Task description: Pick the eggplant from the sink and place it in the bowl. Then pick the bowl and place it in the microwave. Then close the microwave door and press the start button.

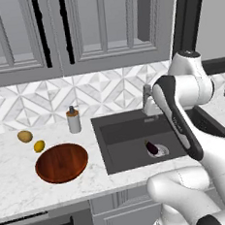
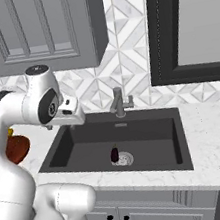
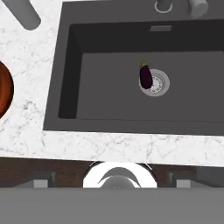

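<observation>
Gripper: jaw state cannot be told | eggplant (image 3: 145, 76): on sink (image 3: 109, 113) floor, lying partly on the round drain (stem end away from it) | bowl (image 1: 62, 162): on counter (image 1: 24, 191), left of sink.

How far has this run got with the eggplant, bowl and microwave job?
Nothing looks done yet. The eggplant lies on the floor of the sink, partly over the drain, and the bowl sits empty on the counter left of the sink. In hand: the arm is high over the sink, holding nothing. Left: pick the eggplant, bowl it, load the microwave, shut its door, press start.
</observation>
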Robot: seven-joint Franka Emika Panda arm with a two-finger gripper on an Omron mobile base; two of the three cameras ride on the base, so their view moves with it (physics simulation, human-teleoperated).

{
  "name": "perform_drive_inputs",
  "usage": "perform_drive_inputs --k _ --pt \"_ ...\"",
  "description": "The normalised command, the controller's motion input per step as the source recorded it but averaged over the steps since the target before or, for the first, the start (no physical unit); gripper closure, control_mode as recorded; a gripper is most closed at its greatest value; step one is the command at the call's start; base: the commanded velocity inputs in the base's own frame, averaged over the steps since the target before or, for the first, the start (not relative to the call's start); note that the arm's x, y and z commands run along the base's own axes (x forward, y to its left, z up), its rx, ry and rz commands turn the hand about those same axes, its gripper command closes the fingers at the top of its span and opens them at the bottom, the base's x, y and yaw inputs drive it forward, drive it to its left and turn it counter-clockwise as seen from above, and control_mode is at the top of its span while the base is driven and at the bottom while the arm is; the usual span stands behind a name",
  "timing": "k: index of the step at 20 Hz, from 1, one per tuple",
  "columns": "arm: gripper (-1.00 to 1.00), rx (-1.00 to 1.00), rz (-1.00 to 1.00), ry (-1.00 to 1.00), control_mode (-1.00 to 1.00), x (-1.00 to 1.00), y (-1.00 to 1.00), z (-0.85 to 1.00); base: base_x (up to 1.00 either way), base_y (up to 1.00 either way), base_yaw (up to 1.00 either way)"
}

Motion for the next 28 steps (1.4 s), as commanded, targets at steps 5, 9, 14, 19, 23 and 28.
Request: perform_drive_inputs --k 5,9,14,19,23,28 --pt "-1.00 -0.02 0.00 0.05 -1.00 0.13 -0.01 -0.67 0.00 0.00 0.00" --pt "-1.00 -0.05 0.00 0.00 -1.00 0.16 -0.10 -0.71 0.00 0.00 0.00" --pt "-1.00 -0.01 0.00 -0.02 -1.00 0.26 -0.26 -0.69 0.00 0.00 0.00" --pt "-1.00 0.00 0.00 -0.01 -1.00 0.43 -0.33 -0.52 0.00 0.00 0.00" --pt "-1.00 0.00 0.00 0.00 -1.00 0.50 -0.34 -0.41 0.00 0.00 0.00" --pt "-1.00 0.00 0.00 0.01 -1.00 0.56 -0.22 -0.29 0.00 0.00 0.00"
